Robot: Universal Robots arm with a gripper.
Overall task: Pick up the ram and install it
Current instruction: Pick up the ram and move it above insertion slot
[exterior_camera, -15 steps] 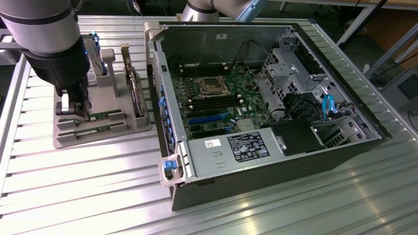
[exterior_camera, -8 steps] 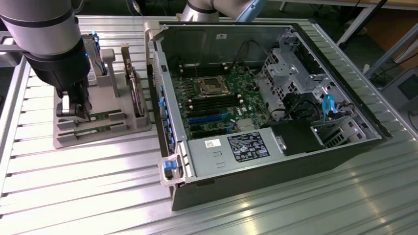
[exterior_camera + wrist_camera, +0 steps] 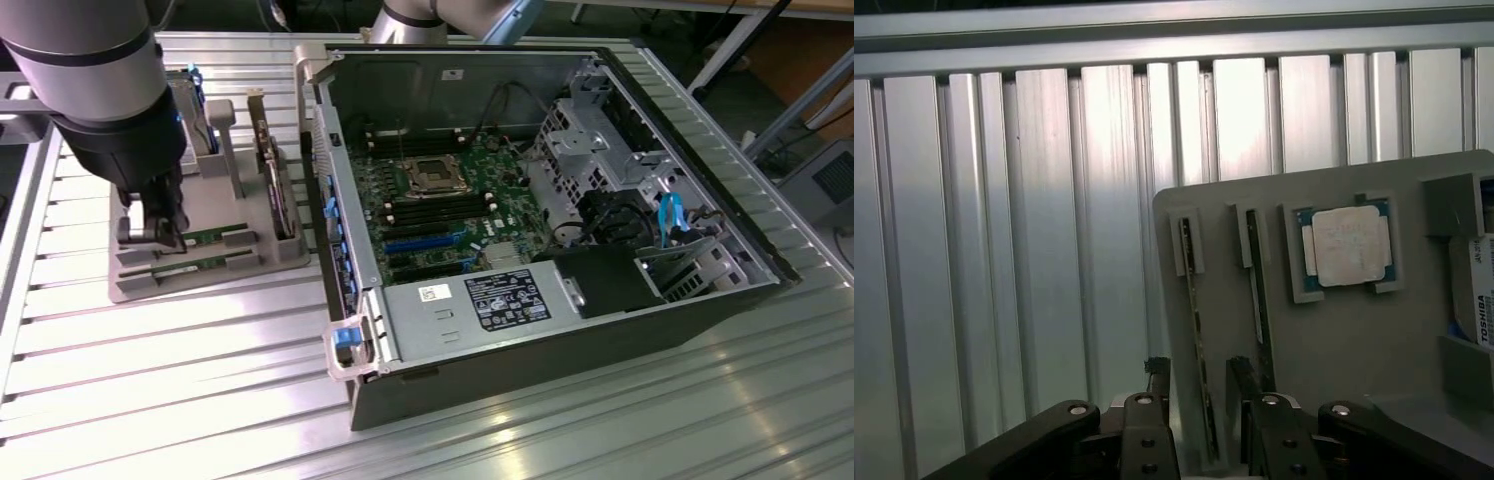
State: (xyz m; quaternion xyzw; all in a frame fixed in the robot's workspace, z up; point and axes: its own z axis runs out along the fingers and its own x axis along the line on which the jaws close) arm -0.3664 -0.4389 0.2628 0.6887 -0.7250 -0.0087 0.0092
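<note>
Green and thin, standing on its long edge in a slot of the grey tray: that's the ram, and the gripper is right down over it. The wrist view has the two dark fingers either side of the stick, parted, with a sliver of daylight on each face. So the gripper is open and holding nothing.

A second ram stick stands in the neighbouring slot, between this one and the square silver processor. Past that sits a hard drive with a white label. One finger hangs in the narrow lane between the two sticks, so it's tight in there.

From the exterior view, the arm stands over the tray on the aluminium table, at that view's left. The open computer case lies just beside the tray, motherboard exposed.

By my reading this is the pick-up step, at the point of the grasp, with the install not yet begun. Closing calls for the pads to meet the board's flat faces squarely and evenly. It also calls for enough bite to hold a thin stick without tilting it in its slot. The finger in the lane needs to stay off the second stick.
</note>
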